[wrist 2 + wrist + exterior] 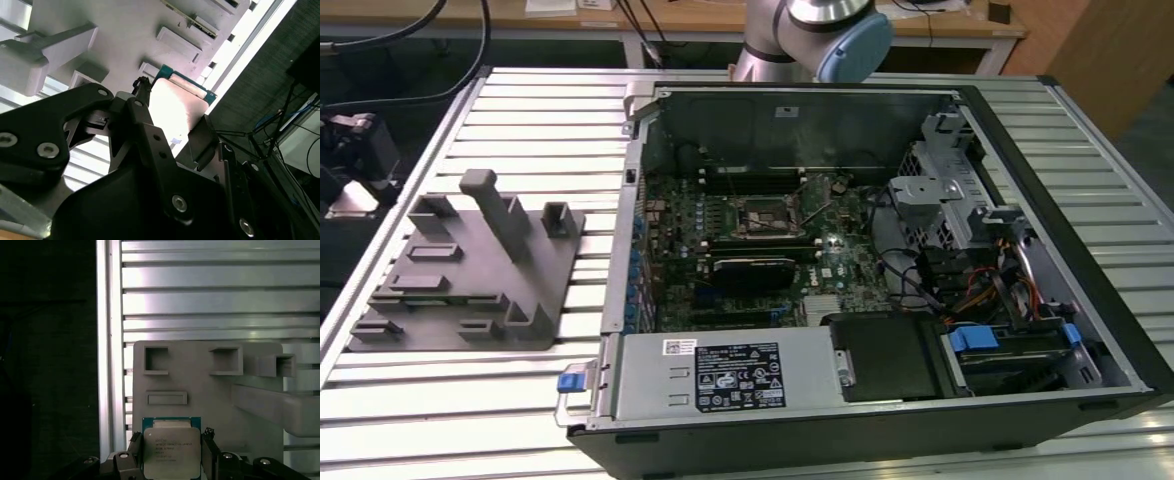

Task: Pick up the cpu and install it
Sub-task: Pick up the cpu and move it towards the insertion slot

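The cpu is a small square chip with a silvery top plate and a green rim. It lies between the two black fingers of my gripper, one finger against each side edge. My gripper is shut on the cpu. In the second wrist view the cpu shines bright between the fingers, over the grey fixture plate. The chip hangs in the air, well above the height of the plate. The black cpu socket sits on the motherboard inside the open computer case.
The grey fixture with upright blocks and pockets stands on the slatted metal table at the exterior view's left. The open case has tall walls, cables and a drive cage. The arm's base is behind the case.
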Motion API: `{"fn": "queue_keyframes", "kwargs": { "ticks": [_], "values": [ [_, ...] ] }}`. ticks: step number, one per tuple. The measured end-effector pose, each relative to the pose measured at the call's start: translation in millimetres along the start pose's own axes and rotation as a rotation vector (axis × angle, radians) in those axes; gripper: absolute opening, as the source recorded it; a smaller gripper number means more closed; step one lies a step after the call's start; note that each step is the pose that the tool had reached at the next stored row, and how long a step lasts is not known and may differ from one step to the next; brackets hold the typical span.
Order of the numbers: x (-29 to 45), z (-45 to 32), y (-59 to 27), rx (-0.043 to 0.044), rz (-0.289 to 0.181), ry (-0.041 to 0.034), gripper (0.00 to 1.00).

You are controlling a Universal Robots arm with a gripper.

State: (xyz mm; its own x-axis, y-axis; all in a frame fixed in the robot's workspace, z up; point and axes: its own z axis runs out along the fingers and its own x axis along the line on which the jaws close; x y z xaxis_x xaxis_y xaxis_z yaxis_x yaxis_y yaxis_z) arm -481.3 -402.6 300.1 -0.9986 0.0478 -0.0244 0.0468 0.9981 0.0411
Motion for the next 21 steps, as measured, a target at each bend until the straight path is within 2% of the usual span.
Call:
{"fn": "queue_keyframes", "kwargs": {
  "ticks": [10, 21],
  "values": [
    [-0.3, -13.4, 0.6, 0.0, 0.0, 0.0, 0.55],
    [-0.6, -24.3, 1.0, 0.0, 0.0, 0.0, 0.55]
  ]
}}
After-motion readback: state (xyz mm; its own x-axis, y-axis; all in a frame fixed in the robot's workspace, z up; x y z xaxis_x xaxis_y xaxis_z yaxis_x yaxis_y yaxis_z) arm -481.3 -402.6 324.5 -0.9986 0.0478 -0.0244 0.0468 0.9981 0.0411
